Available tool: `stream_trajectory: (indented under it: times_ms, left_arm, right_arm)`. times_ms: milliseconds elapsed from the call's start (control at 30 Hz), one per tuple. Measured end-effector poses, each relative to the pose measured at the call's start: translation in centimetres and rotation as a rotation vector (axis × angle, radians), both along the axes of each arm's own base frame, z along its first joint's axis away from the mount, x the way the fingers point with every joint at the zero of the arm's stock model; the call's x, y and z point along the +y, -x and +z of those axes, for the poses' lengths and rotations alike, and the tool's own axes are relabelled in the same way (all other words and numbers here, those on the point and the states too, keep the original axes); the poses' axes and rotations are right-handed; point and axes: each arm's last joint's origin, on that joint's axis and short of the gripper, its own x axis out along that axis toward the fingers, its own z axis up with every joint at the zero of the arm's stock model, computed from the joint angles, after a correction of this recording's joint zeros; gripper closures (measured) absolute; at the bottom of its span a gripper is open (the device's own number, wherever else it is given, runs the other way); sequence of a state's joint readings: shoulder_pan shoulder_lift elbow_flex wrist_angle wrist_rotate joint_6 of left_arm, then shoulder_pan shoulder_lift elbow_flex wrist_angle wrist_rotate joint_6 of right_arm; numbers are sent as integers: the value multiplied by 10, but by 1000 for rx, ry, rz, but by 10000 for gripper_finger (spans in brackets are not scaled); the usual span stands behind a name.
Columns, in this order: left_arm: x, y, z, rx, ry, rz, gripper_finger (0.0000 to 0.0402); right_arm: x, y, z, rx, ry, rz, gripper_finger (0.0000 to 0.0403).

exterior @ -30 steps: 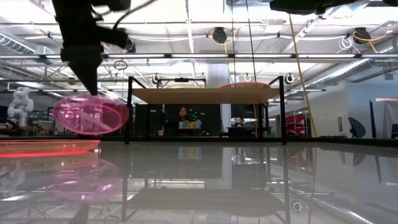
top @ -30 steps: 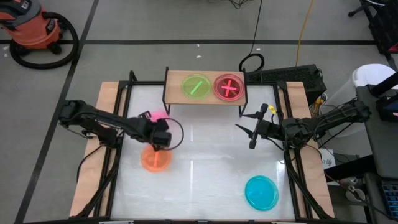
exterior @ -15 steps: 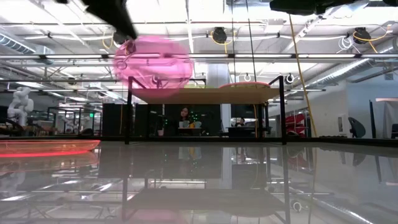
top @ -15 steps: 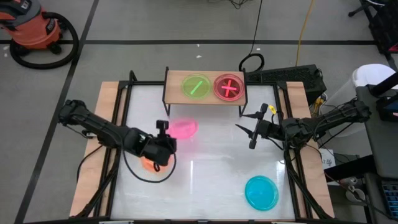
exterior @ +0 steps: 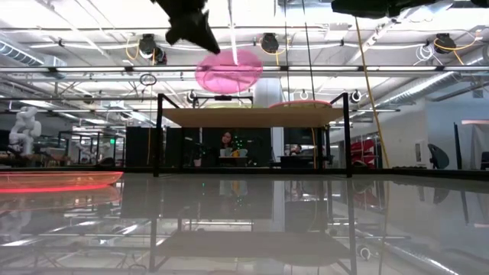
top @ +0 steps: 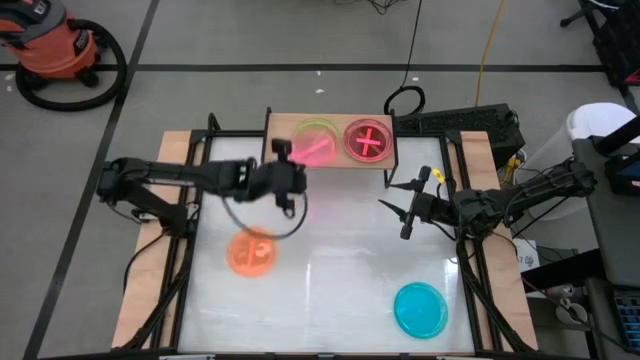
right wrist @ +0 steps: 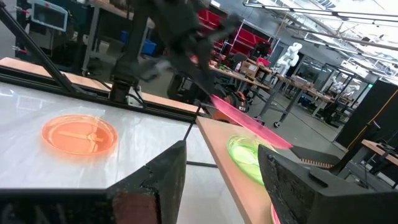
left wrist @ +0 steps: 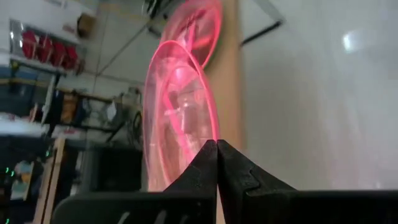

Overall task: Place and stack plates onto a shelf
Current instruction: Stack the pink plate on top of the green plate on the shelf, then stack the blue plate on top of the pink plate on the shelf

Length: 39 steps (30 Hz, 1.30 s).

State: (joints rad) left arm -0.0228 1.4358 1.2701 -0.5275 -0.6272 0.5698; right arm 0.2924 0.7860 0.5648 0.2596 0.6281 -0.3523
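My left gripper [top: 293, 167] is shut on a pink plate [top: 317, 148], which hovers above the shelf [top: 330, 158] and over a green plate [top: 316, 127] lying on its left half. In the low view the pink plate [exterior: 228, 74] hangs clear above the shelf board [exterior: 252, 117]. A red-pink cross-ridged plate [top: 368, 140] lies on the shelf's right half. On the table lie an orange plate [top: 250, 252] and a cyan plate [top: 420, 308]. My right gripper [top: 396, 212] waits open near the table's right side. My left gripper pinches the pink plate's rim [left wrist: 208, 138] between its two shut fingers [left wrist: 233, 163], on the edge toward the table's left. The fingers come from the table's left, roughly level. The plate is lifted clear, slightly tilted, sticking out beyond the fingertips over the shelf.
The shelf stands at the table's far edge on thin black legs [exterior: 159, 134]. The white tabletop [top: 330, 260] is bare between the orange and cyan plates. Wood strips [top: 150, 250] and black rails edge both sides. An orange vacuum [top: 55, 45] sits on the floor beyond.
My left gripper has risen from beside the orange plate and swung toward the far edge and rightward, carrying the pink plate from low over the table to above the shelf's left half. The plate was tipped and is still tilted. The right arm has kept still.
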Motion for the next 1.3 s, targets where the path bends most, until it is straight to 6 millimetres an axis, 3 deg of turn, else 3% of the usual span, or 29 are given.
stream_trajectory:
  times_ms: [100,267,433,600,733,833,1100,1300]
  left_arm:
    - [25,-2,-3,23,10,6,401]
    - [50,-13,-9,15,4,2,397]
    - [60,-24,-17,-16,-3,15,372]
    - [65,-29,-21,-43,26,54,321]
    - [62,-28,-22,-41,35,60,272]
    - [53,-22,-10,-108,40,77,248]
    - [20,21,32,-461,269,133,241]
    - [10,56,20,-743,413,-39,241]
  right_arm:
    - [0,0,0,-1,0,0,222]
    - [0,0,0,-1,1,0,222]
    - [0,0,0,-3,0,0,222]
    - [0,0,0,-1,0,0,222]
    - [0,0,0,3,-6,0,222]
    - [0,0,-2,-2,-48,-1,222]
    - [22,6,22,-28,-66,133,222]
    - [38,6,24,66,-124,202,222]
